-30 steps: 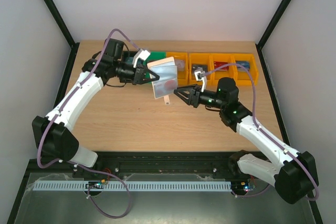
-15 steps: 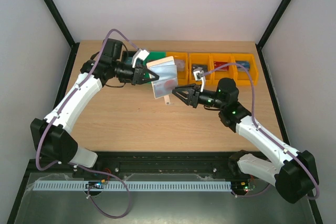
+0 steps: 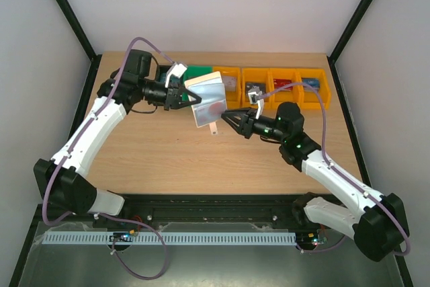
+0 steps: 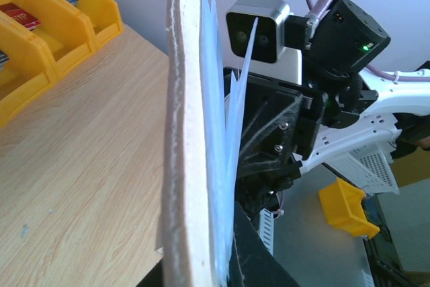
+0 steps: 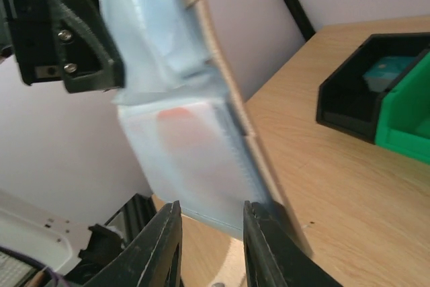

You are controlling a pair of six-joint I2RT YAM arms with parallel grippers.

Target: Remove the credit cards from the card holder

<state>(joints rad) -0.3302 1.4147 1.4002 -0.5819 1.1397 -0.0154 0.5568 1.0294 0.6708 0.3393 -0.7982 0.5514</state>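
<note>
Top external: left gripper (image 3: 188, 97) clamps the card holder (image 3: 207, 101) aloft, right gripper (image 3: 227, 119) just beside its lower edge. Left wrist: holder edge-on, sleeves fanned, contents hidden. Right wrist: fingers (image 5: 164, 247) parted below a sleeve; a blurred reddish card (image 5: 176, 117) shows inside.

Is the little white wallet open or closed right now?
Open. The card holder hangs in the left gripper, and its pale blue sleeves fan away from the white cover.

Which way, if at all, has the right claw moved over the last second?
Yes: the right claw edged slightly up-table, toward the orange bins.
</note>
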